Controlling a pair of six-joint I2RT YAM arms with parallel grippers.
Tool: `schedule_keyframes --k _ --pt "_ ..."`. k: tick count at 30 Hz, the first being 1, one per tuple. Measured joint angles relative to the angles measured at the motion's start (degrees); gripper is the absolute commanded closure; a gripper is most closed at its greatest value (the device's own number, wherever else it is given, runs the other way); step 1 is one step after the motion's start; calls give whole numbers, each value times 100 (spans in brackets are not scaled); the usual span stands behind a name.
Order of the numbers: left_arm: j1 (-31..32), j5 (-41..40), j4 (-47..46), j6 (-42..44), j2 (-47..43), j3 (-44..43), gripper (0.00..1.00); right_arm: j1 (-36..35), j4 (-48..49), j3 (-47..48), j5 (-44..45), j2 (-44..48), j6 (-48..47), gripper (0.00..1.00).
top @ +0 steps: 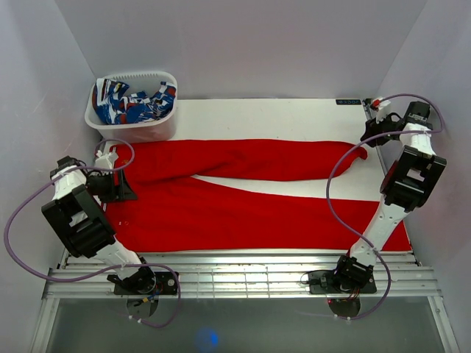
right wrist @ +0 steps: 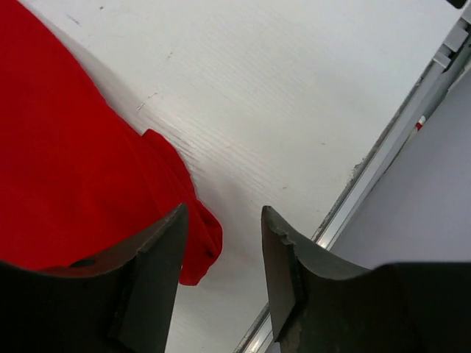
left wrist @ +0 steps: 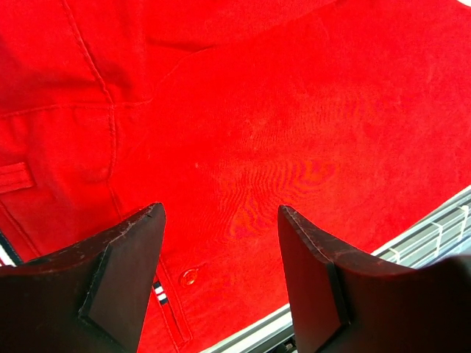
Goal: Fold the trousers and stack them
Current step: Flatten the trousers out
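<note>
Red trousers [top: 243, 198] lie spread across the white table [top: 280, 114], waist at the left, both legs running out to the right. The left gripper [left wrist: 219, 213] is poised over the waist end, jaws apart, nothing between them. Over on the right, the right gripper [right wrist: 223, 213] hangs just beside the far leg's cuff, jaws parted over bare table, gripping nothing

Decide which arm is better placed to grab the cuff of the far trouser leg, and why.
Probably the right: the right gripper hovers beside that cuff, jaws apart, while the left gripper is over the waist end of the trousers.
</note>
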State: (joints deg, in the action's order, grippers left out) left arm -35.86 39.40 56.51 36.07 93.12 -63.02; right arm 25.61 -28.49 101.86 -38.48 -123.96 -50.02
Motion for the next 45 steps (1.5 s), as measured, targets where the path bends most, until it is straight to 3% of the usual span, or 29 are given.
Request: schedule_keyframes --k 7,11,17,18,19,20,27,35,41,45 --pt "0 0 -48 57 -26 247 27 -87 -538 -516 304 308 -789 37" --pt "0 2 -70 59 -31 271 27 -85 -658 -520 743 302 -1073 37" --pt "0 2 -125 48 -35 304 27 -87 -422 -487 1333 59 -1185 59" --pt "0 2 -127 42 -35 304 27 -96 -411 -452 1399 -13 -1178 66" --pt "0 2 -129 37 -35 304 28 -111 -417 -404 1438 -83 -1187 84" --pt "0 2 -129 33 -35 304 27 -127 -428 -345 1456 -138 -1228 92" --pt "0 7 -153 35 -35 304 28 -251 -881 118 1596 -72 -1394 92" --pt "0 144 -549 48 -245 380 29 -422 -1768 157 2573 1676 -2079 92" --pt "0 251 -946 70 -660 839 28 -728 -1998 -669 3773 3864 -2905 92" --pt "0 286 -1126 90 -741 1078 28 -909 -2374 -1016 4315 4518 -3167 92"
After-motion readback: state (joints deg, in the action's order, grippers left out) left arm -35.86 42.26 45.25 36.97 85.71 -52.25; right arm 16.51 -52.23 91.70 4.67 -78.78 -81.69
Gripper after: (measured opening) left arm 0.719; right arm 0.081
